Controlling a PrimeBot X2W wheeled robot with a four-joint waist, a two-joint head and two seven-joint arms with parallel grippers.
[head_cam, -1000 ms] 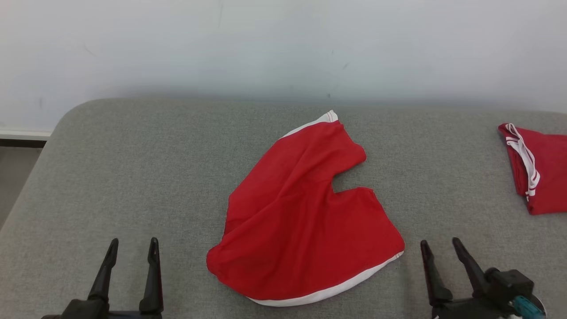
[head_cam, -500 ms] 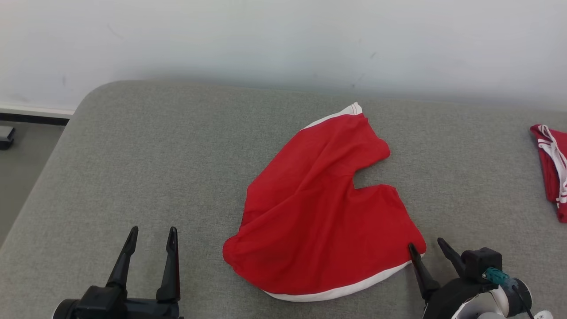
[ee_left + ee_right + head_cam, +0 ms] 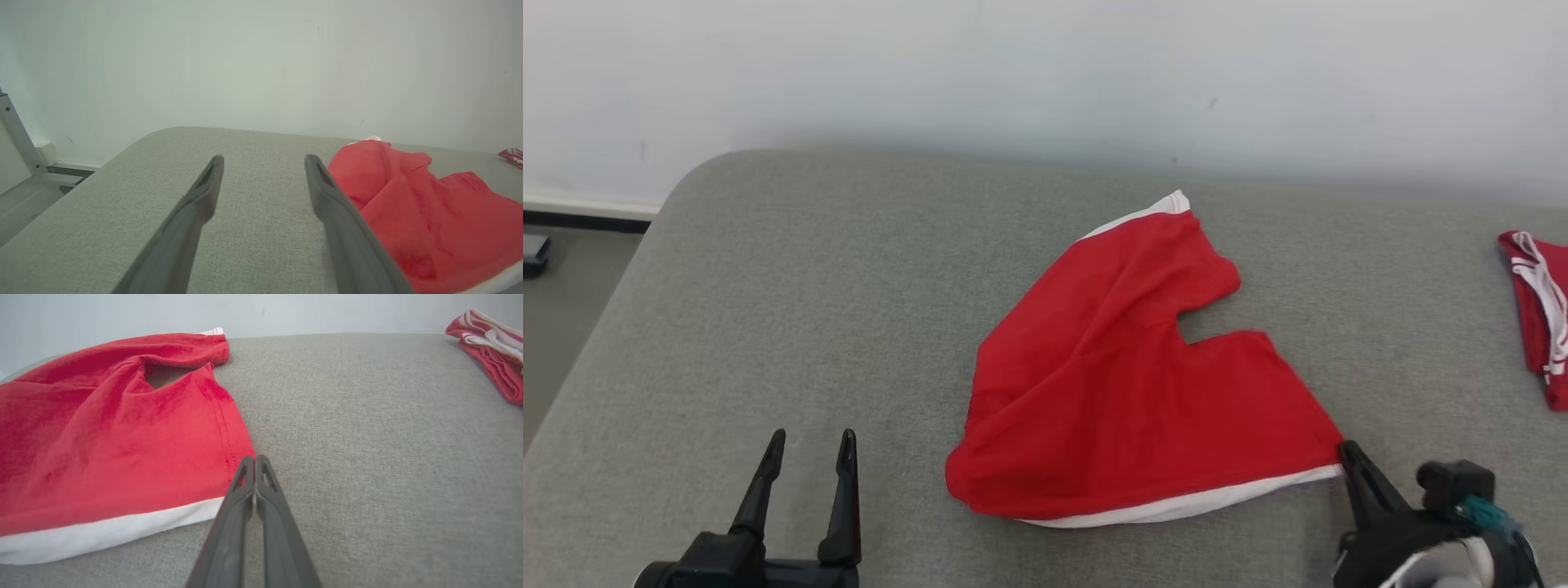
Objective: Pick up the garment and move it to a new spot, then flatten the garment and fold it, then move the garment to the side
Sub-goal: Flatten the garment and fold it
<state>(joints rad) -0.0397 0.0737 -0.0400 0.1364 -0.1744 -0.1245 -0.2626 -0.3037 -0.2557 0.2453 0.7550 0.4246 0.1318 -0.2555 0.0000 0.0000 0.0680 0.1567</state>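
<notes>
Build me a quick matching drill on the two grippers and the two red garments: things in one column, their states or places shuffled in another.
Things:
1. left gripper
2. right gripper
3. white-hemmed garment
4. striped garment

States:
A. spread on the middle of the grey cushion
B. open, touching neither garment
C. folded at the cushion's far right
D. shut on a garment's corner

Pairs: 1-B, 2-D, 3-A, 4-C.
</notes>
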